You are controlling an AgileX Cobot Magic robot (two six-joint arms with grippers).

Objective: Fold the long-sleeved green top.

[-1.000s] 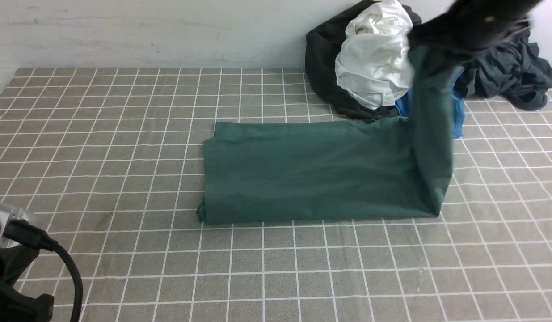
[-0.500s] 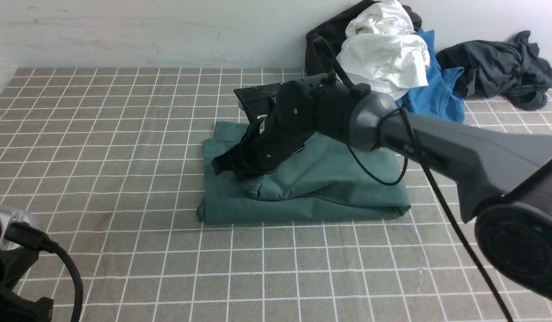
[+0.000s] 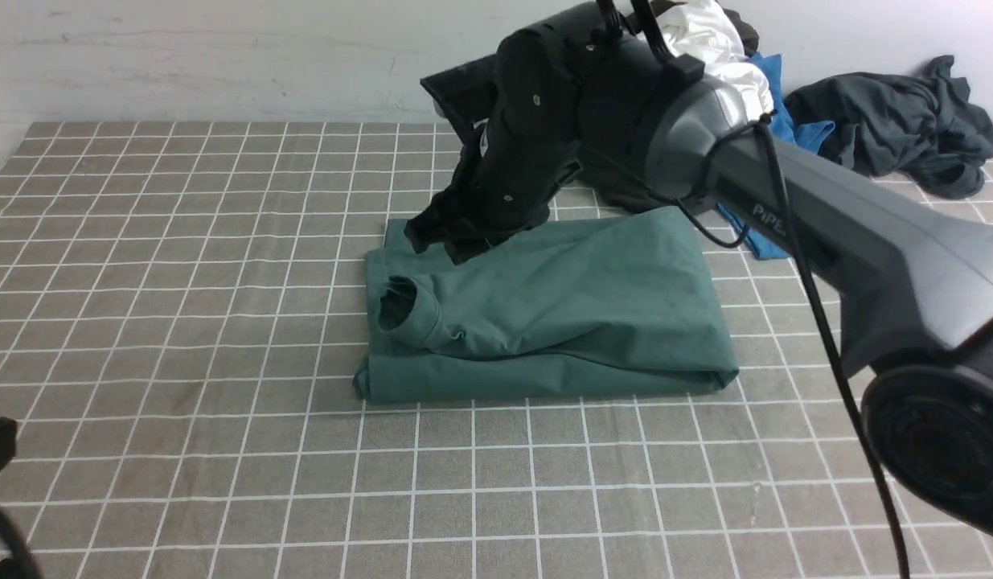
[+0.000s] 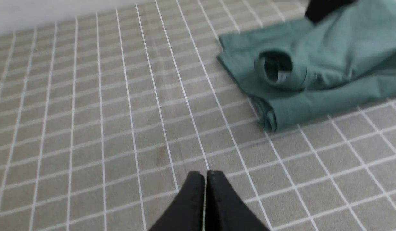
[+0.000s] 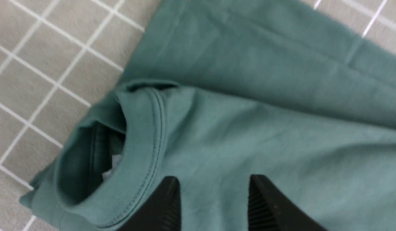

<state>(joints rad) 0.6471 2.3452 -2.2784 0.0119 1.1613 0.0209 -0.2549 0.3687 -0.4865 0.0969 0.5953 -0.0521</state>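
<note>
Two arms: the right one reaches across the frame from the lower right; of the left, only a dark sliver shows at the lower left edge of the front view.
Table cloth [image 3: 182, 241]: grey-brown with a white grid, filling the frame below the wall.
Right arm [image 3: 826, 233]: half a second ago it lay lower across the garment; it now stands higher, toward upper centre.
Green long-sleeved top [image 3: 592, 297]: centre of the frame, a folded oblong lying flat. A second ago its right end was held up at the upper right; that end is now laid over the left half.
Clothes heap: white garment [image 3: 705, 40], blue garment [image 3: 773, 121] and dark grey garment [image 3: 906, 121] at the upper right, behind the arm.
Right gripper [image 3: 438, 245]: above the top's upper-left corner, lifted off the cloth it pressed half a second ago. Jaws parted, nothing between them; the wrist view shows bare fabric below.
Left gripper [image 4: 204, 175]: jaws pressed together, empty, over bare cloth, well apart from the top.
Collar [image 3: 400, 305]: on the upper layer at the left end, its opening facing left.
Neck label [image 5: 109, 170]: white, just inside the collar.
</note>
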